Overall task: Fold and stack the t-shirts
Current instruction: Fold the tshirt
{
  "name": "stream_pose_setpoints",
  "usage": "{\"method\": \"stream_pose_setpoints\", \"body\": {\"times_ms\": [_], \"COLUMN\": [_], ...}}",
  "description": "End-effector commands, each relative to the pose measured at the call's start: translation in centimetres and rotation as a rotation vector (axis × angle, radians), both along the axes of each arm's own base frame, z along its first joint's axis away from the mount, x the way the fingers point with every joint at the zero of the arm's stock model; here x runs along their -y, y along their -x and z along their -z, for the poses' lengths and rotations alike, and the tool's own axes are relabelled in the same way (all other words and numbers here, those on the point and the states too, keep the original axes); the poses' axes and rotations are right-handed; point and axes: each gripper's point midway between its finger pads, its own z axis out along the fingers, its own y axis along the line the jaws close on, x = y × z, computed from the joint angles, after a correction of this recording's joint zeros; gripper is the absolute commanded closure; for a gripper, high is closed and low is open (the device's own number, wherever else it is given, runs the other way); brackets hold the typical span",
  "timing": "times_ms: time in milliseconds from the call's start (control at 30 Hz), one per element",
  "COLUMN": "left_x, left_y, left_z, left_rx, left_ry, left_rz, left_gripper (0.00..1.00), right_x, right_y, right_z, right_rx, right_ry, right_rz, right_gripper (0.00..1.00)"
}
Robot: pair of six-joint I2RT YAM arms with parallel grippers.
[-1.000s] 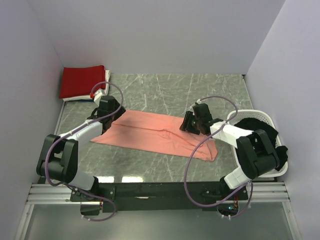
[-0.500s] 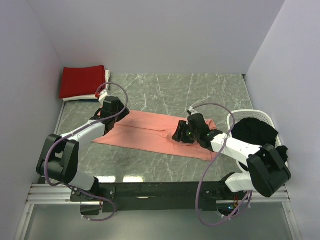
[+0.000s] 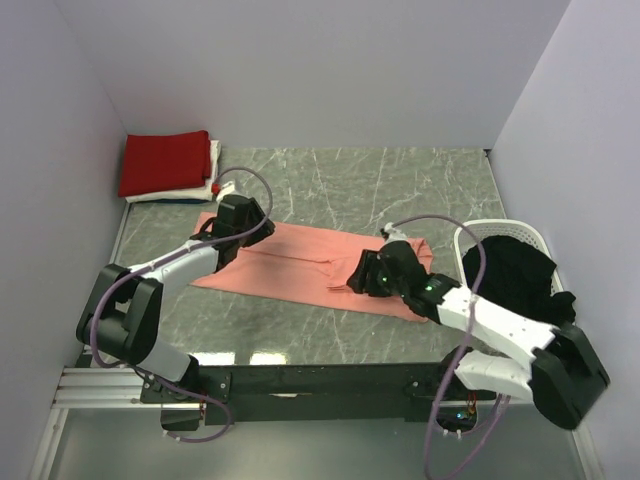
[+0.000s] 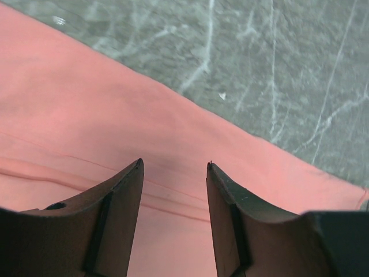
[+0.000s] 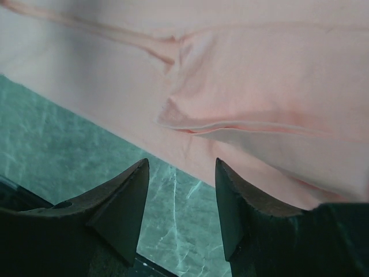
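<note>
Salmon-pink t-shirt (image 3: 300,262) lies folded lengthwise (a long strip) across the marble table (image 3: 400,180). Left gripper (image 4: 174,167) and right gripper (image 5: 181,170) hover near its opposite ends, jaws parted, grasping nothing. A red t-shirt (image 3: 165,162) sits far left.

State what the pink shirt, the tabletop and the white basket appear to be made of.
Salmon-pink t-shirt: soft matte cloth, likely cotton knit; it creases and shows stitched seams.
Tabletop: grey-green marble look with white veins, faintly glossy; possibly only a printed surface.
Basket: white plastic, judging by its smooth moulded slatted wall.
</note>
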Motion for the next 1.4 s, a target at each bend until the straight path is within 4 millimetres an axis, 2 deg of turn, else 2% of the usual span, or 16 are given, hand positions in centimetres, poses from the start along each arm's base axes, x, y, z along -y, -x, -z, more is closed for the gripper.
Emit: {"method": "stream_pose_setpoints", "body": {"times_ms": [0,33,67,133,167,200,367,400,533,867,967,1033,1167,1233,1367], "left_x": [2.2,2.6,2.8,3.1,3.5,3.6,4.0,3.8,3.5,3.6,3.5,3.5,3.3,2.9,1.3], "left_y": [-0.8,-0.6,-0.5,-0.3,-0.2,-0.2,0.2,0.2,0.4,0.4,0.4,0.4,0.5,0.8,1.8], "left_z": [-2.0,-1.8,-1.8,-1.5,-1.5,-1.3,-1.4,-1.6,-2.0,-2.4,-2.4,-2.2,-1.6,-0.8,0.8], "left_rx": [0.072,0.066,0.067,0.058,0.058,0.053,0.051,0.054,0.06,0.069,0.066,0.064,0.049,0.021,-0.018], "left_ry": [0.017,0.018,0.021,0.025,0.029,0.028,0.021,0.016,0.005,0.004,0.0,-0.011,-0.027,-0.045,-0.089], "left_rz": [0.085,0.097,0.1,0.109,0.118,0.121,0.134,0.133,0.131,0.133,0.135,0.137,0.136,0.122,0.07], "left_gripper": [0.47,0.47,0.47,0.47,0.47,0.47,0.48,0.48,0.48,0.48,0.47,0.47,0.48,0.48,0.5], "right_x": [3.4,4.9,5.1,7.2,8.9,9.3,8.9,8.6,7.1,3.5,3.6,4.4,6.1,6.2,6.4], "right_y": [-1.9,-2.8,-2.7,-4.2,-5.3,-5.8,-6.9,-6.7,-5.4,0.6,2.0,2.3,0.8,-0.9,-3.9], "right_z": [-4.0,-5.7,-5.5,-5.3,-4.9,-3.7,-0.8,0.2,1.9,1.2,1.5,1.8,0.9,-0.2,0.1], "right_rx": [0.12,0.158,0.15,0.124,0.105,0.065,-0.017,-0.044,-0.089,-0.075,-0.077,-0.074,-0.033,-0.006,-0.026], "right_ry": [0.04,0.046,0.055,0.074,0.08,0.095,0.091,0.096,0.035,-0.08,-0.081,-0.07,-0.023,-0.011,0.046], "right_rz": [0.186,0.251,0.251,0.307,0.35,0.352,0.307,0.291,0.22,0.046,0.047,0.085,0.205,0.246,0.292], "right_gripper": [0.44,0.43,0.43,0.43,0.43,0.44,0.44,0.44,0.45,0.45,0.45,0.45,0.45,0.45,0.46]}}
